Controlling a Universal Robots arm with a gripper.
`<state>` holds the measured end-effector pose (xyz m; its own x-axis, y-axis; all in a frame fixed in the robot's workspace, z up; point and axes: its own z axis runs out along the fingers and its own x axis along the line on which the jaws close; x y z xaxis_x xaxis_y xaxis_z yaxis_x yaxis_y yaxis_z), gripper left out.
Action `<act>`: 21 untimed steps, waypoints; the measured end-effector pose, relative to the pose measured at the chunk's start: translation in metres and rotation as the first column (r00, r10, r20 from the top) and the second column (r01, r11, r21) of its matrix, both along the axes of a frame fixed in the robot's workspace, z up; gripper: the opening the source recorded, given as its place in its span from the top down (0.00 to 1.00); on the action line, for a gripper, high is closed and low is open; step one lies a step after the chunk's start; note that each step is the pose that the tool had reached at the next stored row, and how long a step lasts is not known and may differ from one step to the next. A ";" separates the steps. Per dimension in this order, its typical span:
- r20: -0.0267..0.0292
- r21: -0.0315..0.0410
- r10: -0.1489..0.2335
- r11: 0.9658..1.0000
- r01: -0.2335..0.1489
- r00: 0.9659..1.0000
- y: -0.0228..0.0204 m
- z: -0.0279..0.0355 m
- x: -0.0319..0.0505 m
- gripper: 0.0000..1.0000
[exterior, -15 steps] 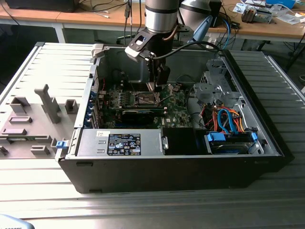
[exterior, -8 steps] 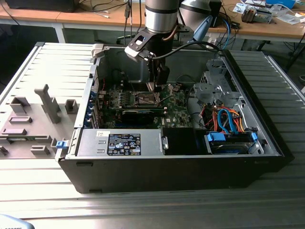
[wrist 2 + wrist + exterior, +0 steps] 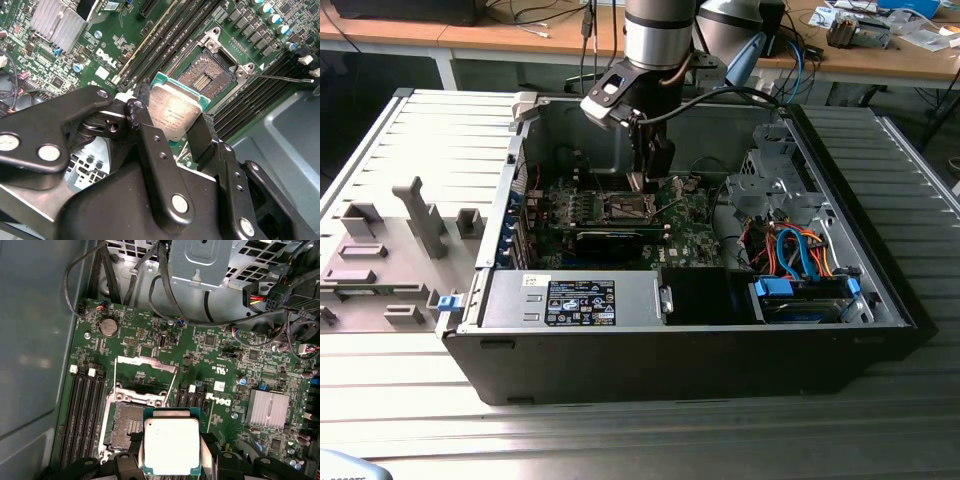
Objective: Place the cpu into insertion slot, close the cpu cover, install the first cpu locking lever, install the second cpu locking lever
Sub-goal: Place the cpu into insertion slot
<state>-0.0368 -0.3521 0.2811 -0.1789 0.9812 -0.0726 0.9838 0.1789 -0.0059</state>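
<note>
Jaws pinched on the cpu [image 3: 177,107]: the small flat square chip with a dull silver-grey metal top and a green edge was gripped by two opposite sides between the black fingers [image 3: 142,120] of the gripper [image 3: 172,119]. The chip was held above the green circuit board [image 3: 150,335], not seated. Just past the jaw tips, the insertion slot [image 3: 206,75], a square dark socket recess with a silvery metal rim, was seen open and empty, its contact field bare. On the far side of that recess from the jaws, the cpu cover [image 3: 146,365], a thin silvery metal frame plate, was seen swung up off the socket. Long black memory slots [image 3: 82,410] were laid out on both sides of the jaws, and a finned silver heatsink [image 3: 267,410] was set off to one side. In the exterior view the gripper was found inside the open dark computer case [image 3: 680,350], right over the socket.
</note>
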 end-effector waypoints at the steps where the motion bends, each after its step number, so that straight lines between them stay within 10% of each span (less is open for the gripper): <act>1: 0.000 0.000 -0.002 1.000 0.002 1.000 0.0000 0.0000 0.0000 0.46; 18: 0.000 0.000 -0.062 0.998 0.062 0.998 0.0000 -0.0011 0.0000 0.46; 21: -0.001 0.011 -0.106 0.994 0.106 0.994 0.0000 -0.0014 0.0000 0.46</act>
<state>-0.0368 -0.3521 0.2797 -0.0741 0.9954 -0.0612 0.9972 0.0740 -0.0050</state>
